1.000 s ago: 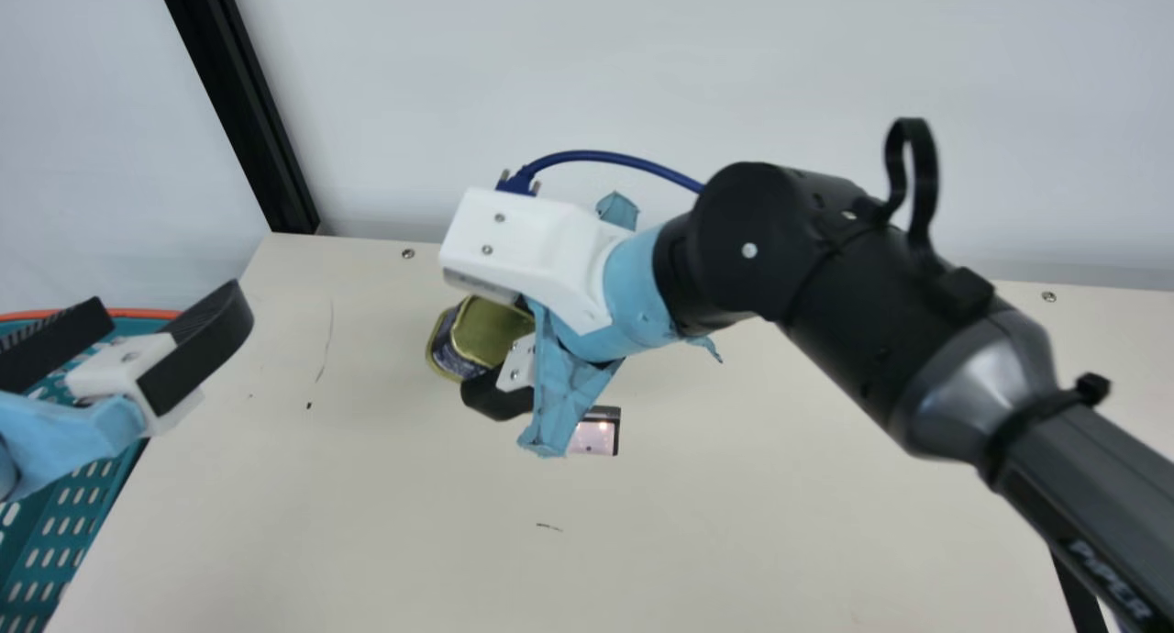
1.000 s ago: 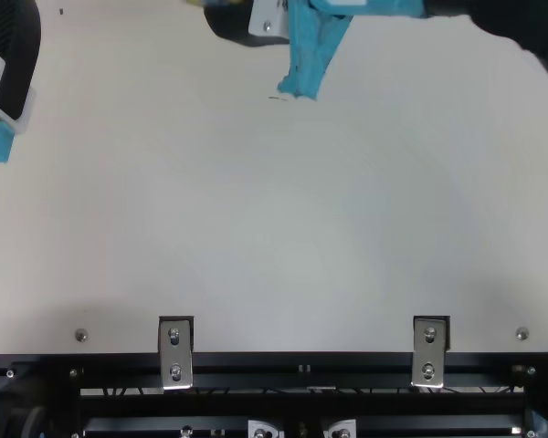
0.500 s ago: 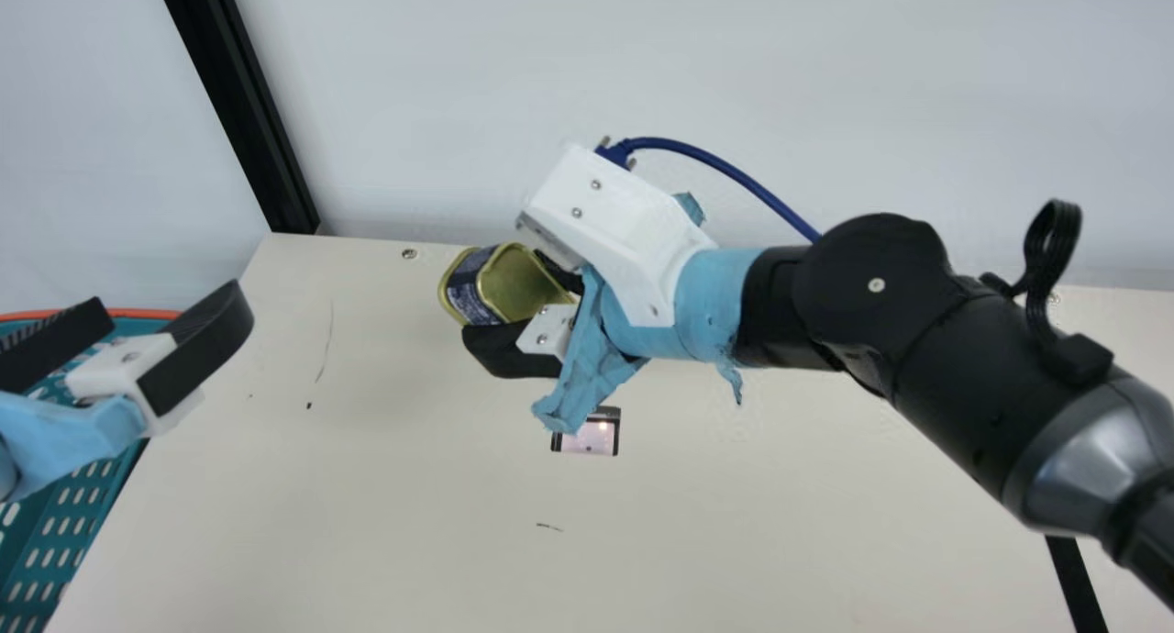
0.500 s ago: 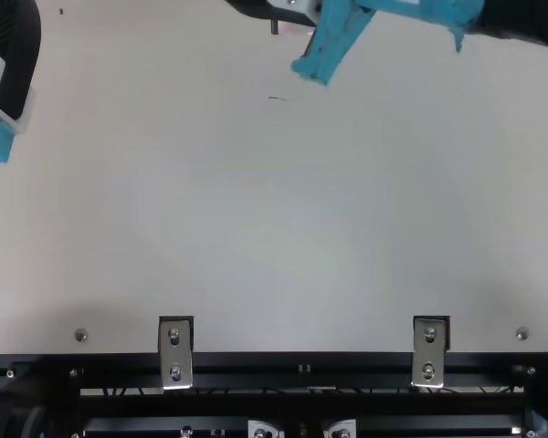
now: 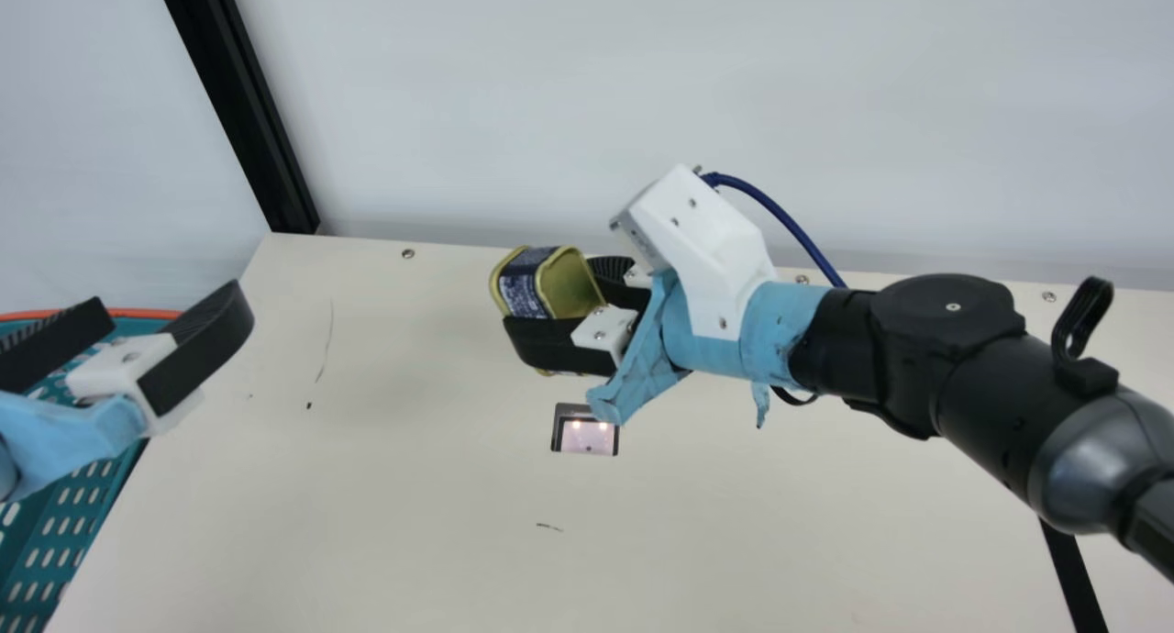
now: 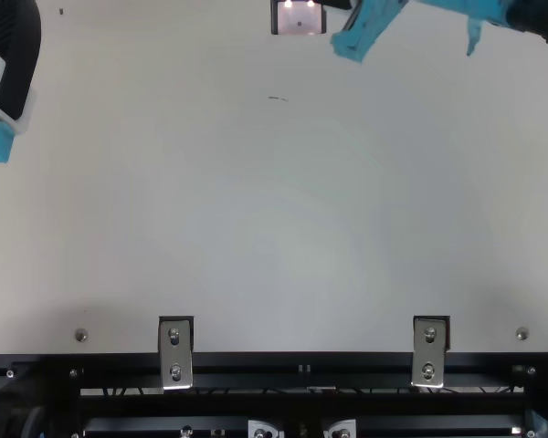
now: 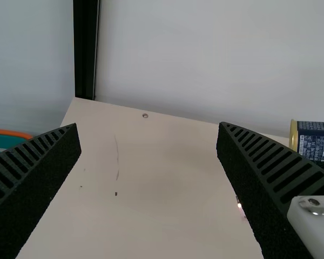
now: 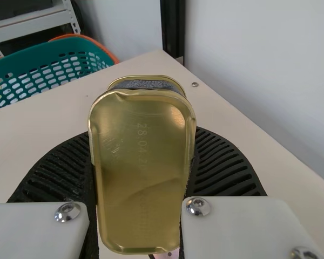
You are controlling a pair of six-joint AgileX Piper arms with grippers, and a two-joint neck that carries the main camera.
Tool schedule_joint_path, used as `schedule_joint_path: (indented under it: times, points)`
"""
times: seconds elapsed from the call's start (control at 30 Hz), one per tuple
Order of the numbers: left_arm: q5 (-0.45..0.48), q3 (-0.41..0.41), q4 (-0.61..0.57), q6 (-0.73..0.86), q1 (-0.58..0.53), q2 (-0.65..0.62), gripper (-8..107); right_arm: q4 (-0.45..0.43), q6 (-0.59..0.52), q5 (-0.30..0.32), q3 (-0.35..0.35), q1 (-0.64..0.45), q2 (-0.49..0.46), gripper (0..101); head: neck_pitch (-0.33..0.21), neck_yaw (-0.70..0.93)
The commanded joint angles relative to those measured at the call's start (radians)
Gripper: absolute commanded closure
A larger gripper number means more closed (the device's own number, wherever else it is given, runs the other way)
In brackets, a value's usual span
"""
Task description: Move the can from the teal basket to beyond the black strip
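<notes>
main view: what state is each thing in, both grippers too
can: held, off the table
right gripper: closed on the can
left gripper: open, nothing between its fingers
teal basket: upright
small dark-framed panel: lying flat

The main view looks forward and down from between the arms, over the counter (image 5: 394, 541) to the pale wall (image 5: 642, 83). The top view looks steeply down on the counter's near part, sharing the small panel (image 5: 587, 434) with the main view. Just behind the left end effector (image 5: 168, 305), one wrist view faces that wall; close behind the can (image 8: 143, 172), the right wrist view faces the teal basket (image 5: 55, 523). Main and wrist views share basket and black post (image 5: 240, 101).
</notes>
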Motion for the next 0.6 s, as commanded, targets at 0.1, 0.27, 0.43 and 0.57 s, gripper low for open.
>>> schedule_joint_path:
  times: [0.1, 0.27, 0.43, 0.57]
  points:
    - [0.0, 0.0, 0.0, 0.0, 0.0, 0.0, 9, 0.128, -0.134, 0.046, 0.023, -0.021, 0.035, 101, -0.027, -0.004]
    - [0.0, 0.0, 0.0, 0.0, 0.0, 0.0, 9, 0.182, -0.199, 0.065, 0.037, -0.028, 0.071, 101, -0.027, -0.004]
    - [0.0, 0.0, 0.0, 0.0, 0.0, 0.0, 9, 0.213, -0.238, 0.074, 0.04, -0.029, 0.094, 101, -0.027, -0.004]
    - [0.0, 0.0, 0.0, 0.0, 0.0, 0.0, 9, 0.22, -0.251, 0.074, 0.041, -0.029, 0.105, 101, -0.027, -0.004]
